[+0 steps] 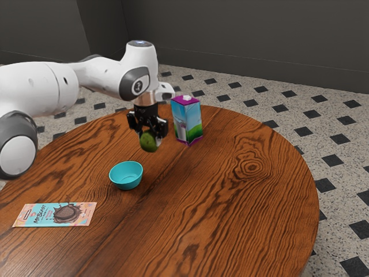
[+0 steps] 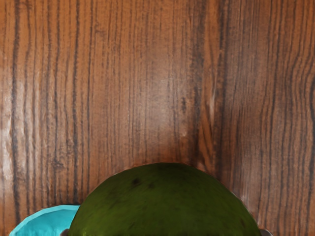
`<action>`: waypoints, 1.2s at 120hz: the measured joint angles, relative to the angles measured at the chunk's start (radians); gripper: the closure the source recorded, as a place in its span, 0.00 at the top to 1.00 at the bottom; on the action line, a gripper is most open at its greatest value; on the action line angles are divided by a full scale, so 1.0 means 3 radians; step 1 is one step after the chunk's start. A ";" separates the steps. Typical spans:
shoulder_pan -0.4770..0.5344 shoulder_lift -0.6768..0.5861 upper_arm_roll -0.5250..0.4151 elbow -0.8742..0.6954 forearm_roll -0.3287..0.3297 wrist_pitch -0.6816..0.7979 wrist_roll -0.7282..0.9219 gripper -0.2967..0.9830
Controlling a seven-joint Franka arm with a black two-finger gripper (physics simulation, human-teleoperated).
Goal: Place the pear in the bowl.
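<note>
My black gripper (image 1: 149, 135) hangs above the table in the exterior view, shut on the green pear (image 1: 149, 142), which is held clear of the wood. The teal bowl (image 1: 126, 175) stands upright on the table, lower and toward the exterior view's left from the pear; its visible inside holds nothing. In the wrist view the pear (image 2: 167, 204) is large and close under my hand, and part of the bowl (image 2: 48, 222) appears beside it.
A purple, blue and green carton (image 1: 187, 121) stands close to the hand, toward the exterior view's right. A chocolate bar (image 1: 56, 214) lies flat near the bowl on the round wooden table (image 1: 230, 202).
</note>
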 joint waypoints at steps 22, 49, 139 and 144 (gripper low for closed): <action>0.0003 -0.0327 0.0222 -0.0441 0.0000 -0.0042 0.0028 0.48; 0.0001 -0.0542 0.0324 -0.0937 -0.0005 -0.0020 0.0064 0.48; 0.0006 -0.0392 0.0322 -0.1062 -0.0044 0.0229 0.0137 0.69; 0.0006 -0.0396 0.0322 -0.1062 -0.0046 0.0230 0.0142 0.70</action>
